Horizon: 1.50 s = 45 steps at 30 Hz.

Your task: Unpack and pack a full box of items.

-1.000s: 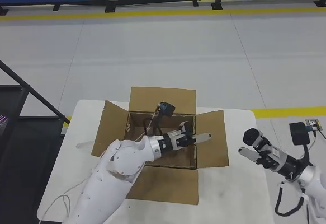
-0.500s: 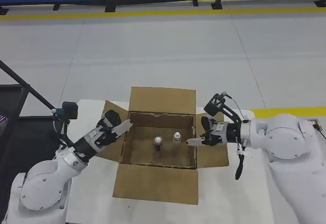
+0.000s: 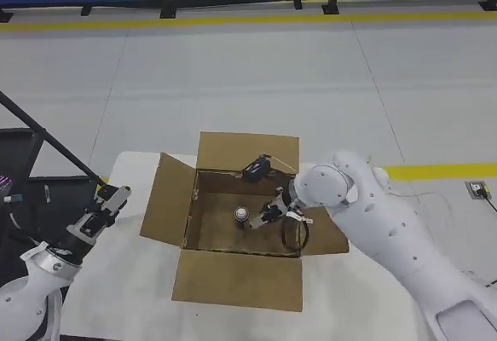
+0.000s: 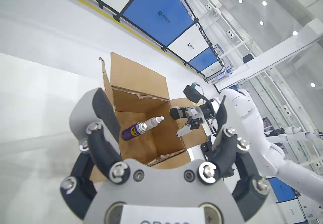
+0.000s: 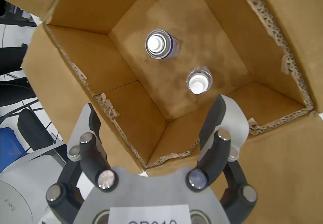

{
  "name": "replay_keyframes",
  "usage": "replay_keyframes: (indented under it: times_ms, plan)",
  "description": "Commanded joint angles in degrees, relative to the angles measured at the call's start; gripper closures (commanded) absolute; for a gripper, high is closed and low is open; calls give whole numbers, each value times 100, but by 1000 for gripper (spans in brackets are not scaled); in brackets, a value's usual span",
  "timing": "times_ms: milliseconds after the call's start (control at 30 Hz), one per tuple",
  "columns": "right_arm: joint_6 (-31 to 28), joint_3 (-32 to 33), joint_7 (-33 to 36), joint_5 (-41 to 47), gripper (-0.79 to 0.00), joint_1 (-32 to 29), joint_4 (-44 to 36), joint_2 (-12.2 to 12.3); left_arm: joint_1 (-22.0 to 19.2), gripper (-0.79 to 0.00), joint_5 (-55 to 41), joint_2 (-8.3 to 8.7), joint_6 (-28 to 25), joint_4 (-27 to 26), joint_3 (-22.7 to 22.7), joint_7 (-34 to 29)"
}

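Centrally, box [image 3: 239, 281] on white table [image 3: 141, 277], grey yellow-lined floor [image 3: 231, 77]; left end effector [image 3: 113, 199] and right end effector [image 3: 263, 216] apart.

Robotics test hall: grey floor [image 3: 231, 85] with yellow line [image 3: 231, 19], blue-white partition panels [image 4: 156, 16], high ceiling lights [image 4: 264, 2].

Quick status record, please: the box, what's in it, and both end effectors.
box: open, flaps spread, on the table
contents: spray can and bottle, both upright, not touching
right end effector: open, empty, above the box opening, nearer the bottle
left end effector: open, empty, outside the box, over the table beside a side flap
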Motion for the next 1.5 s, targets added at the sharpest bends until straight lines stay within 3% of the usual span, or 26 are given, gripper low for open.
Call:
replay_keyframes:
  times_ms: [0,433,467,500,533,567,633,733,1133,1333,1467]
  plan:
    - [62,-258,-119,-75,-785,117,320,-141,-2,-785,4,-1,-3,-3,2,-2]
    - [308,-1018,-962,-571,-785,412,1634,-784,-2,-785,4,-1,-3,-3,2,-2]
    - [295,-1048,-959,-548,-662,430,1753,-840,-2,-785,4,-1,-3,-3,2,-2]
    - [266,-1054,-954,-509,-382,434,1810,-868,-2,-785,4,-1,-3,-3,2,-2]
    - [239,-1061,-957,-473,-259,452,1908,-905,-2,-785,4,-1,-3,-3,2,-2]
    - [272,-1085,-953,-499,-197,472,2013,-942,-2,-785,4,-1,-3,-3,2,-2]
    - [273,-1125,-958,-503,-166,494,2154,-1018,-2,-785,4,-1,-3,-3,2,-2]
    - [261,-1163,-964,-503,0,530,2362,-1119,-2,-785,4,-1,-3,-3,2,-2]
    - [420,-1047,-1087,-597,0,707,2743,-1295,-2,-785,4,-1,-3,-3,2,-2]
    - [457,-648,-956,-482,0,735,2440,-1097,-2,-785,4,-1,-3,-3,2,-2]
    - [643,-220,-821,-545,0,579,1700,-809,-2,-785,4,-1,-3,-3,2,-2]
